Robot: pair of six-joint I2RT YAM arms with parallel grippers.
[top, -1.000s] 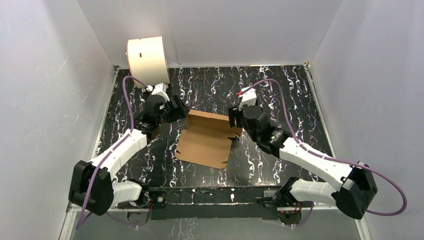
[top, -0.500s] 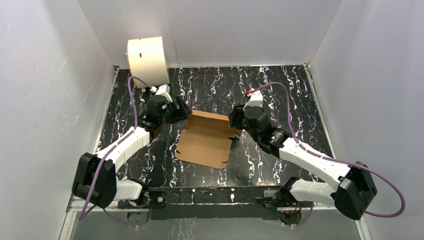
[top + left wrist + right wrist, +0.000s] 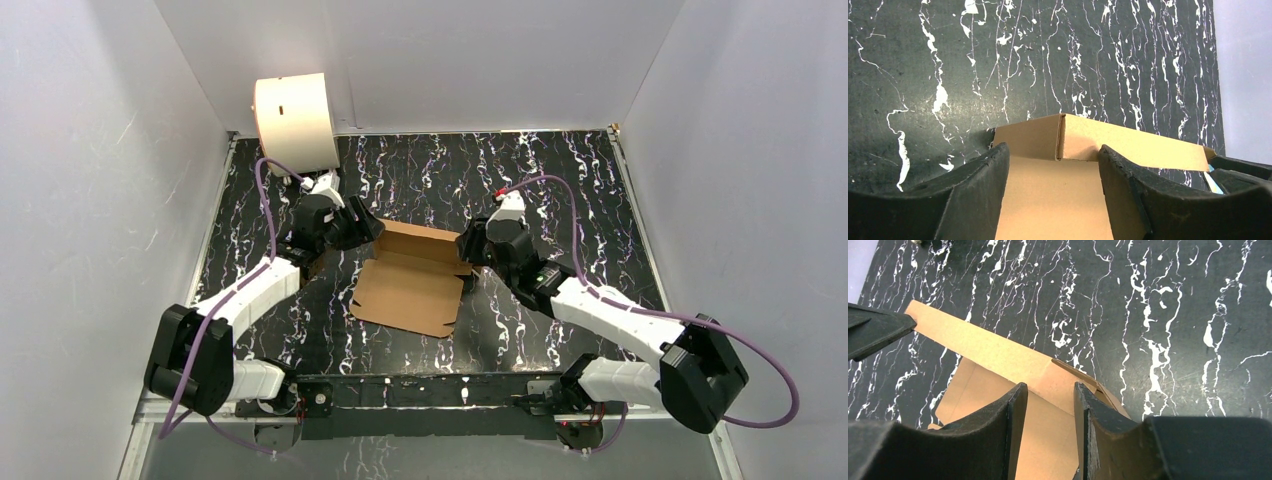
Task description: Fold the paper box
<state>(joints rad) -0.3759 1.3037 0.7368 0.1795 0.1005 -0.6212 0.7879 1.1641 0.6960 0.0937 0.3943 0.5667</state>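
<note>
I saw the brown corrugated-cardboard mailer box lying part-folded on the black, white-veined tabletop, its rear wall upright. L gripper straddled one wall corner, matte black fingers wide apart, crease betw. them. R gripper was at the opp. corner, jaws narrower but apart, no pinch visible.

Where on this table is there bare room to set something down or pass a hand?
Free: the far strip of table between drum and right wall; the right side beyond the right arm; the near strip between box and arm bases. Crowded: the box's far corners, where the left tool and right tool sit.
</note>
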